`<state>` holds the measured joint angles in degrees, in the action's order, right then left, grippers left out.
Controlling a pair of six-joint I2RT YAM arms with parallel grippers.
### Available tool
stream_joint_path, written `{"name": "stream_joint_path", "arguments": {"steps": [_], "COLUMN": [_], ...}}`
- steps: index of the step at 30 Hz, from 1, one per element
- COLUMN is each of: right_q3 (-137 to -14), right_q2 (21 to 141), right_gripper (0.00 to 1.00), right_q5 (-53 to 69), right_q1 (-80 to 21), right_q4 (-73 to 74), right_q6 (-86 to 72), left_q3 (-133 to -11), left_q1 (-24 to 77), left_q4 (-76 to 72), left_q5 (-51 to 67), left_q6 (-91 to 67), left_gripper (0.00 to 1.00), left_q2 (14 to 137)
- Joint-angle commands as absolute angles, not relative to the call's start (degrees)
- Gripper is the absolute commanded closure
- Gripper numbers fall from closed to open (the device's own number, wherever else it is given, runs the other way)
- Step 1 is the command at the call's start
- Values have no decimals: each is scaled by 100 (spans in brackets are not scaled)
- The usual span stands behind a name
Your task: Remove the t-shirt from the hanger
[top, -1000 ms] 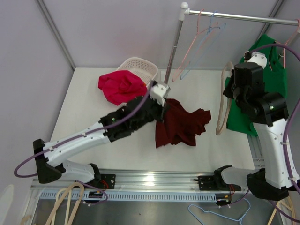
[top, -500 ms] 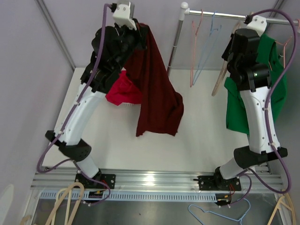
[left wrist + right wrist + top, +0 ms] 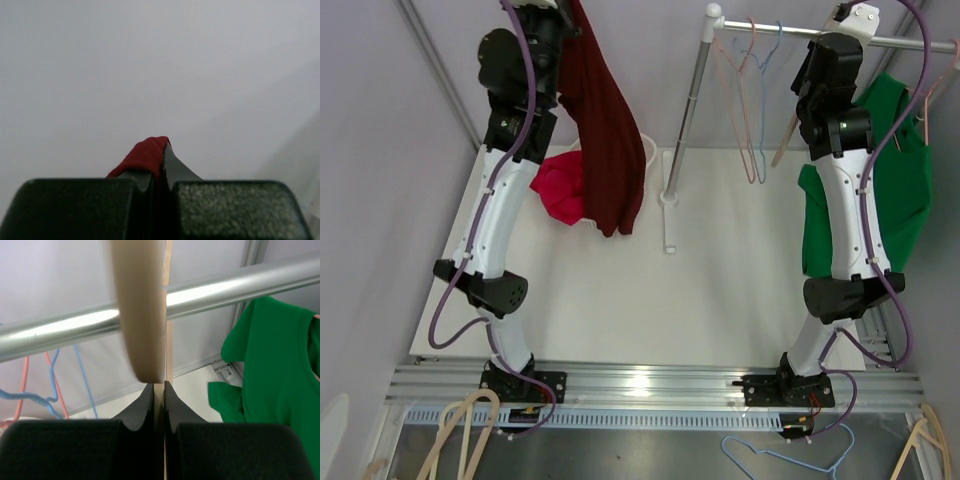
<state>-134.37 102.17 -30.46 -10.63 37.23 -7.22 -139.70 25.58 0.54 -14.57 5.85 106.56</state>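
Observation:
The dark red t-shirt (image 3: 607,130) hangs free of any hanger, dangling from the top left of the top view down over the basket. My left gripper (image 3: 161,165) is shut on a fold of the t-shirt (image 3: 146,152), raised high against the grey wall. On the right, my right gripper (image 3: 164,386) is shut on a bare wooden hanger (image 3: 139,315), held up at the metal rail (image 3: 220,289). In the top view this wooden hanger (image 3: 783,145) slants down beside the raised right arm.
A white basket (image 3: 648,150) holds a bright red garment (image 3: 558,185). The rack's pole (image 3: 685,110) stands mid-table, with pink and blue wire hangers (image 3: 750,110) on its rail. A green t-shirt (image 3: 865,200) hangs at the right. Spare hangers (image 3: 460,430) lie below the table's front edge.
My left arm has lifted the dark red t-shirt off the table, up and to the left above the basket. My right arm has raised the wooden hanger to the rail.

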Motion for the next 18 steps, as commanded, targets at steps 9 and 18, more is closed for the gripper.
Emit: {"name": "stream_joint_path", "arguments": {"steps": [9,18], "right_q3": [-13896,-13721], "right_q2": [10801,10793], "right_gripper": [100,100], "right_q5": [-2233,-2127], "right_q1": [-1055,-1063], "right_q4": [2656,2646], "right_q6": [-396,-70], "left_q3": [-12509,-12182], "left_q1": [1450,1459], "left_q4": [-792,1580], "left_q5": [-1493,-1029], "left_q6": [-69,-1599], "left_gripper": [99,99], "left_q2": [10318,11258]}}
